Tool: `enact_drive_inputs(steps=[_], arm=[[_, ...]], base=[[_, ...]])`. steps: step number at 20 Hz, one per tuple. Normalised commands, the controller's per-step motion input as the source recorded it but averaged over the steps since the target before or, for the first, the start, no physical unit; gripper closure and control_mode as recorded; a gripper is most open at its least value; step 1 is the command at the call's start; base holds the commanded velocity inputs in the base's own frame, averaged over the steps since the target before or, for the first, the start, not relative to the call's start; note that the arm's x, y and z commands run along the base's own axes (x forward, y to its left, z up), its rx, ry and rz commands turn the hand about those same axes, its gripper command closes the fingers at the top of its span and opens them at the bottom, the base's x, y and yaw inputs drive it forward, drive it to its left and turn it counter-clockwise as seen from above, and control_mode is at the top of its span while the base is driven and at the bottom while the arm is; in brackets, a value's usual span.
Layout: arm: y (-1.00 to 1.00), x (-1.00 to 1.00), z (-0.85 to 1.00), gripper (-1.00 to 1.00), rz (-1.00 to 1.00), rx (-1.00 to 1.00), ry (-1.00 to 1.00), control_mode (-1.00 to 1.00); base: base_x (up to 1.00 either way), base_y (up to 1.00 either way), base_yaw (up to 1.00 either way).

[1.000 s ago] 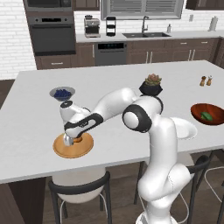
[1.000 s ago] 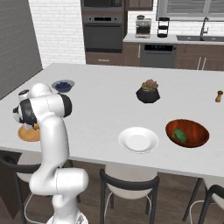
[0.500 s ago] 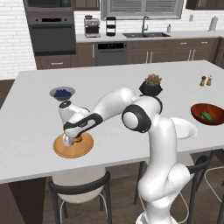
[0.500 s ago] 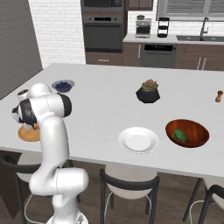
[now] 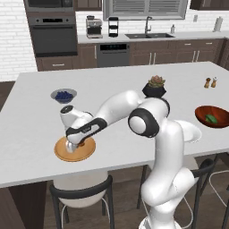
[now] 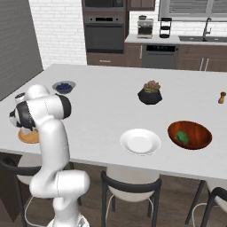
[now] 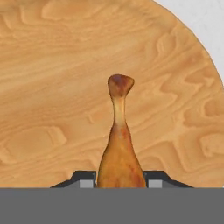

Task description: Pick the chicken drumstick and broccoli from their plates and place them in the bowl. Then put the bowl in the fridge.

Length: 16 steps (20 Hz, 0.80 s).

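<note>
The broccoli (image 6: pixel 182 137) already lay in the bowl (image 6: pixel 198 142) at the far end of the worktop (image 5: pixel 134 85), and the white plate (image 6: pixel 140 142) beside it was bare. The chicken drumstick (image 7: pixel 119 144) was on the wooden plate (image 7: pixel 52 65), its thick end clasped between the fingers of the gripper (image 7: pixel 119 183). Lifting it, carrying it to the bowl, and moving the bowl to the fridge all remained.

- In the hand view the chicken drumstick (image 7: pixel 119 153) loses its thick end at the bottom edge.
- The wooden plate (image 7: pixel 52 87) runs off the left and top.
- In the right base view the arm hides most of that plate (image 6: pixel 27 137).
</note>
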Motion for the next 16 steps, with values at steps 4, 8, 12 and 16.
enact_drive_inputs(steps=[4, 8, 12, 16], arm=[[-0.39, -0.22, -0.02, 1.0, 0.0, -0.01, 0.0, -1.0], [-0.38, -0.05, 0.14, 1.0, 0.0, 0.0, 0.0, -1.0], [-0.4, -0.44, 0.71, 1.0, 0.0, 0.01, 0.0, -1.0], [-0.65, -0.47, 0.78, 1.0, -0.01, 0.0, -0.01, -1.0]], base=[[0.0, 0.0, 0.0], [0.0, 0.0, 0.0], [0.0, 0.0, 0.0], [0.0, 0.0, 0.0]])
